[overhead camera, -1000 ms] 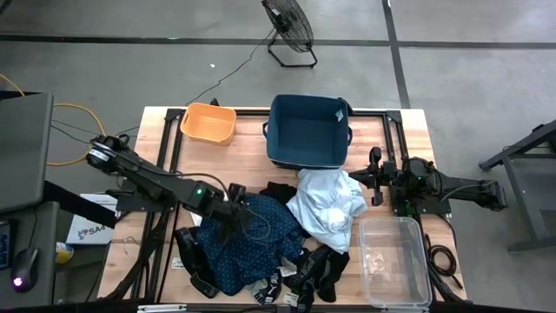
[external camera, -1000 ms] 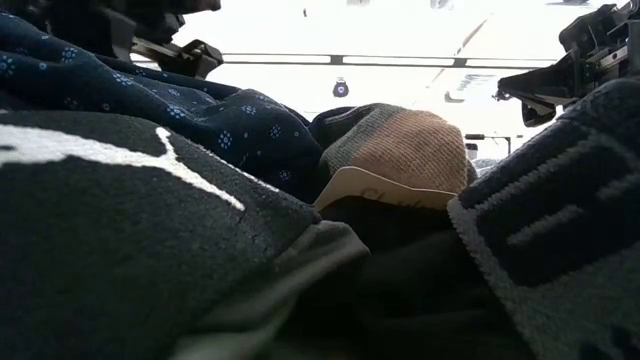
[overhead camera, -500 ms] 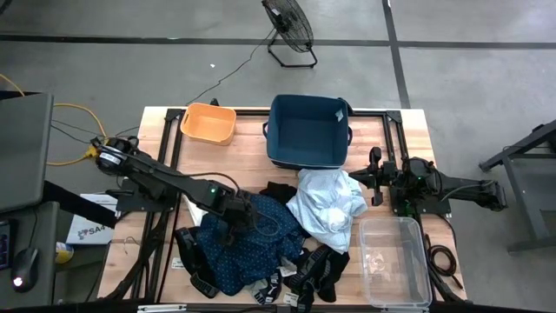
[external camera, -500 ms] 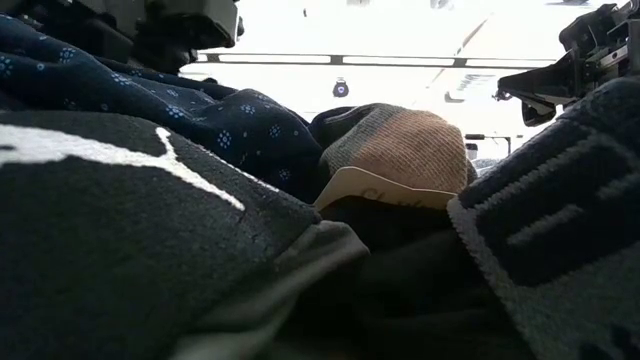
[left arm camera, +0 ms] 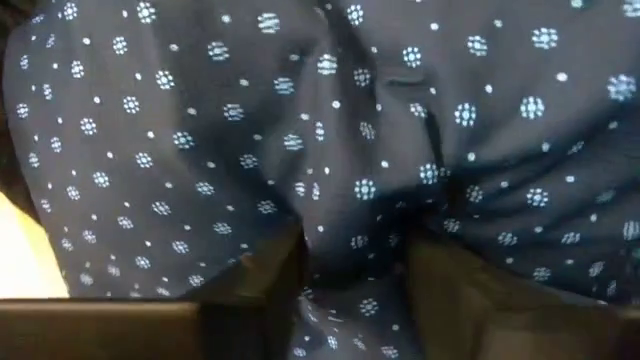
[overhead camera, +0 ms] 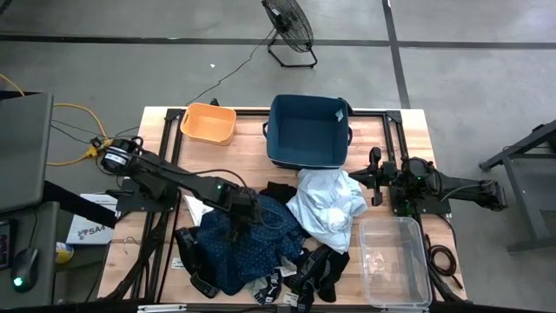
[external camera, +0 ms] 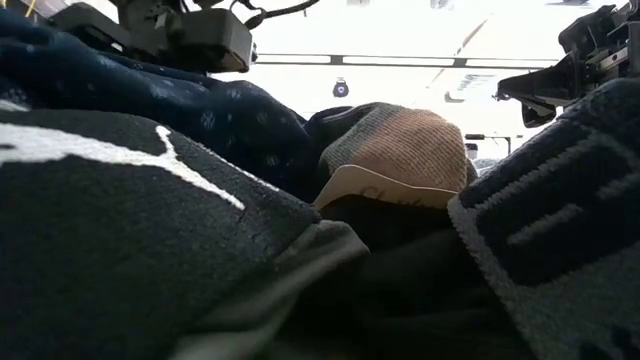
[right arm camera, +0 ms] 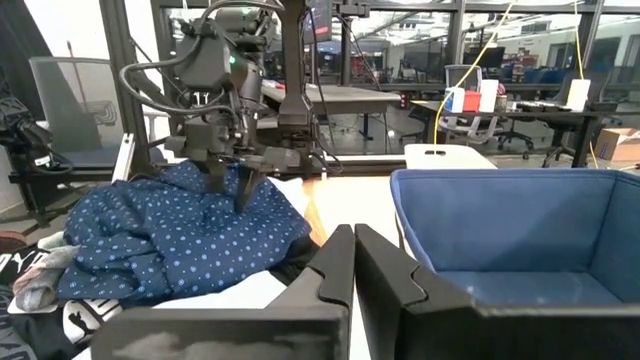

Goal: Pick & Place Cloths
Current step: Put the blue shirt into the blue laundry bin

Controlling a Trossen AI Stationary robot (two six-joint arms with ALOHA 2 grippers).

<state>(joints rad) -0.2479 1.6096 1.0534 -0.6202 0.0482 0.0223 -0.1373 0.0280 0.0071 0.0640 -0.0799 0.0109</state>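
Wooden table [overhead camera: 248, 139] on grey concrete floor [overhead camera: 104, 69], left pincer [overhead camera: 236, 215] pinching dark-blue patterned shirt [overhead camera: 248, 252]; right pincer [overhead camera: 375, 176] closed, empty

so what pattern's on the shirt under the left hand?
Dark blue shirt with small white dots, clearest in the left wrist view.

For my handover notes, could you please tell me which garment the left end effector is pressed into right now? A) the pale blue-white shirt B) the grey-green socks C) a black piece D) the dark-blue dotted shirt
D: the left end effector has its fingers sunk into the dark-blue dotted shirt, whose dotted cloth bunches between them in the left wrist view.
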